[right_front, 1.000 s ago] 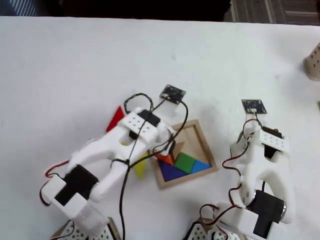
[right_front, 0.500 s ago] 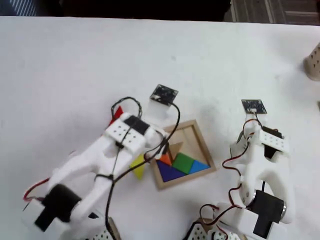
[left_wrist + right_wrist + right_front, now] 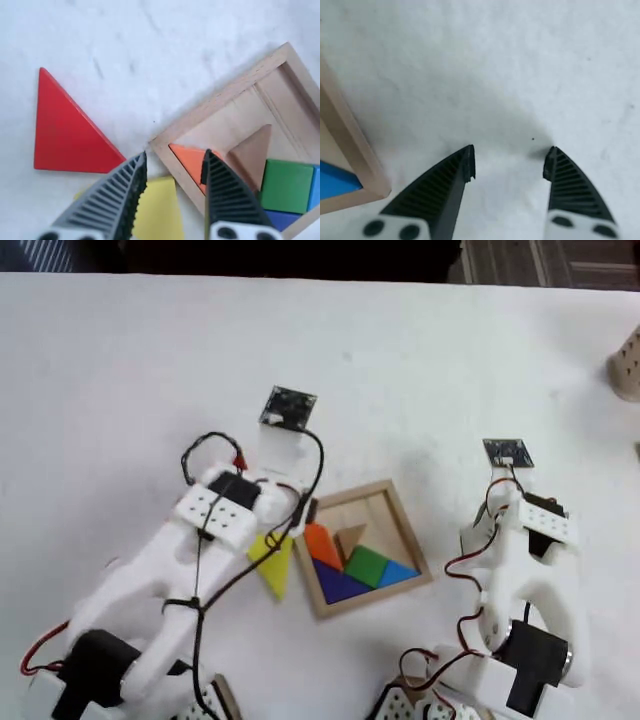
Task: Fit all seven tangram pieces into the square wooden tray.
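**Tray Corner Caught Between Spread Jaws**

Risks snagging the square wooden tray [image 3: 225, 97] at its ten o'clock corner and jolting the orange wooden piece [image 3: 192, 159] lying just inside. Blames the left gripper [image 3: 174, 155], spread and empty astride that rim. Leaves the flat yellow wooden triangle [image 3: 275, 562] at the tray's nine o'clock, just beside the fingertips.

yellow piece [image 3: 159, 212] partly behind left gripper [image 3: 174, 155]
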Motion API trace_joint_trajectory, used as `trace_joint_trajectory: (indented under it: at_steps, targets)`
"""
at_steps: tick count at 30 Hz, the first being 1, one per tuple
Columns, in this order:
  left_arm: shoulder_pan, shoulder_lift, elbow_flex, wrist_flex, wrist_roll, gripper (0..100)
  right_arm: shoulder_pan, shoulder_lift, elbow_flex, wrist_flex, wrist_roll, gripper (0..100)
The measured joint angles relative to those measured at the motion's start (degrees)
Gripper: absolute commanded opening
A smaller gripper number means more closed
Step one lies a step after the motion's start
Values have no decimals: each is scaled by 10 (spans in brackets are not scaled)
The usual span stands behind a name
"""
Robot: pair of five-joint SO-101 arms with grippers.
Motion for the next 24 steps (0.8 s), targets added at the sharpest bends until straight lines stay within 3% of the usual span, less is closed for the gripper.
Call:
trace_joint_trajectory:
  at_steps: [6,15,24]
  targets:
    - [37,0,2,-22,0,17,0,0,0,0,0,222]
    - [127,70,-2,-78,0,21,0,0,0,0,0,222]
    - [170,214,-110,-50,0,21,0,0,0,0,0,222]
